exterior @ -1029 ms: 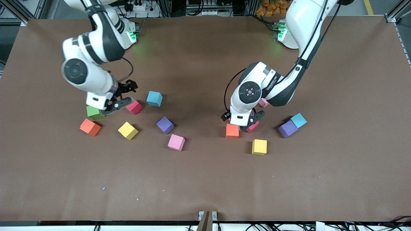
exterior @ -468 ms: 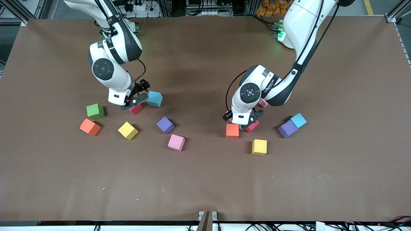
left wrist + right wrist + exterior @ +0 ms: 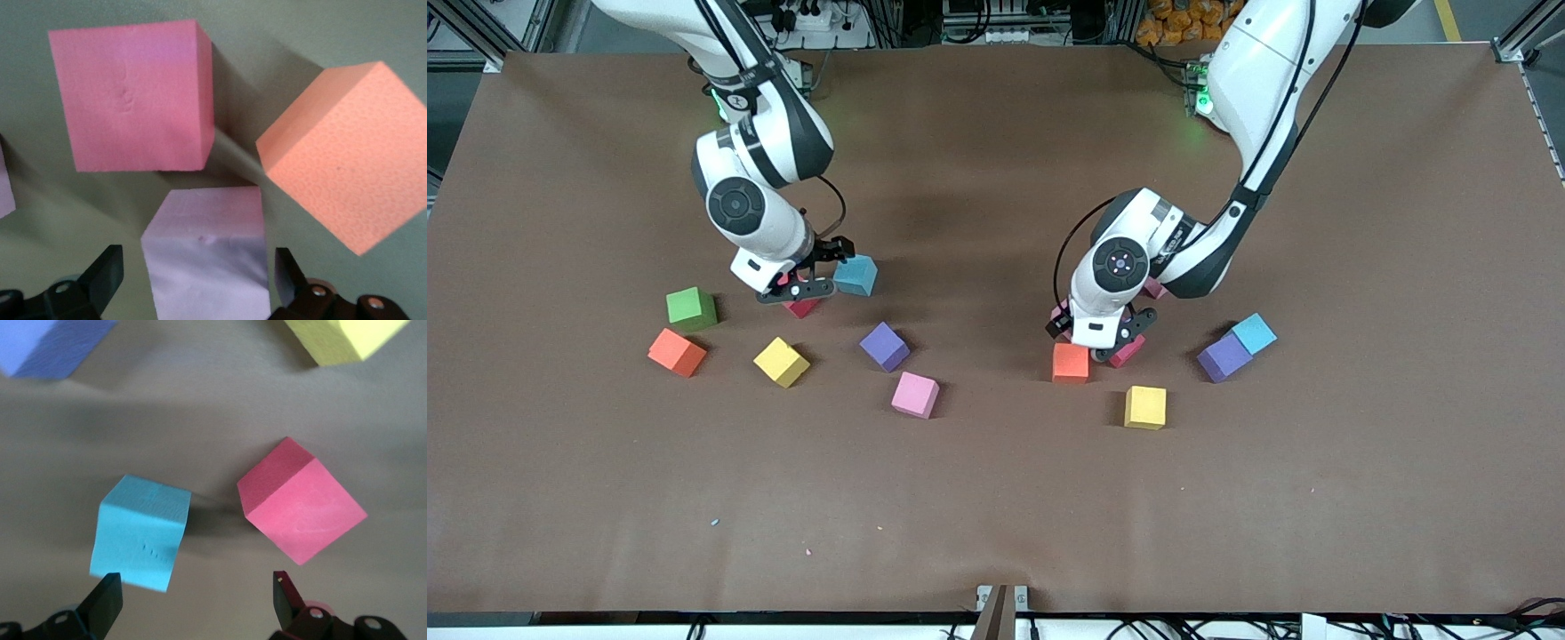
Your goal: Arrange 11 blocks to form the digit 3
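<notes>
Left end effector [image 3: 193, 283] astride pink block [image 3: 210, 257]

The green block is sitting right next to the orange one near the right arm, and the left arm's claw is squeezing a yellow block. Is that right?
Not quite. The green block does sit beside an orange block toward the right arm's end. But the left gripper isn't at the yellow block: the left wrist view shows its open fingers on either side of a pale pink block.

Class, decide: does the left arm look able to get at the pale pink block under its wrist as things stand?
Probably yes. The left hand is open with the pale pink block between its fingers; the red block and the orange block lie close by, apart from it.
</notes>
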### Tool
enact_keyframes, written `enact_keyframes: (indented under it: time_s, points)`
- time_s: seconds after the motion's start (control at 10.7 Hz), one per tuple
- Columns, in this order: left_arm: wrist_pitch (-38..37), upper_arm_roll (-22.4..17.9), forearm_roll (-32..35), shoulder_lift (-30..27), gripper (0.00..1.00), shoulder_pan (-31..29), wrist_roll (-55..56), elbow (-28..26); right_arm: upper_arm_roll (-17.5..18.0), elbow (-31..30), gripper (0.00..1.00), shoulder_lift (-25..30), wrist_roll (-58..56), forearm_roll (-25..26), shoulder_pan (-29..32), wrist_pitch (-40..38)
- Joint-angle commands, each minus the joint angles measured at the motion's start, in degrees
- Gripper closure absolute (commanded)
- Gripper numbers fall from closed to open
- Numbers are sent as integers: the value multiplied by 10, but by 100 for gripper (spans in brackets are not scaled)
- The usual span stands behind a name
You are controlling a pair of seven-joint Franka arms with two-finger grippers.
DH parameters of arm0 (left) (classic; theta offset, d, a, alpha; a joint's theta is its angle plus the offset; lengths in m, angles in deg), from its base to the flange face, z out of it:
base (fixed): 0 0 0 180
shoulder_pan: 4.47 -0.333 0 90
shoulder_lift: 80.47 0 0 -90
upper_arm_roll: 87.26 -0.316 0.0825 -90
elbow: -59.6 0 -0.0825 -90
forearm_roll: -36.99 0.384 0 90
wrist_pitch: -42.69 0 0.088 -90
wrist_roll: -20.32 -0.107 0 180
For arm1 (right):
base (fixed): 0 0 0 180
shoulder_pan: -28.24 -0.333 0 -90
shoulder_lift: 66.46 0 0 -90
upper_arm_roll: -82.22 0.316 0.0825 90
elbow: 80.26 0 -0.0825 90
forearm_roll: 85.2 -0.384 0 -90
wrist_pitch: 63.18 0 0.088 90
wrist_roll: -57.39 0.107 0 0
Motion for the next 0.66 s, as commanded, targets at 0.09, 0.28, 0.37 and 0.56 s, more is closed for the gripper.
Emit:
enact_keyframes:
  time_s: [0.09, 0.28, 0.37, 0.56]
  points:
    - [8, 1, 16, 3, 74, 0, -7, 0, -4, 12, 0, -16, 45, -110, 16, 4]
    - [8, 4, 20, 1, 95, 17, -55, 3, -4, 15, 0, -19, 51, -124, 13, 9]
    - [6, 4, 19, -4, 96, 39, -79, 3, -5, 15, 0, -25, 52, -124, 9, 22]
    - [5, 5, 27, -10, 96, 77, -105, 6, -5, 15, 0, -40, 52, -123, 4, 52]
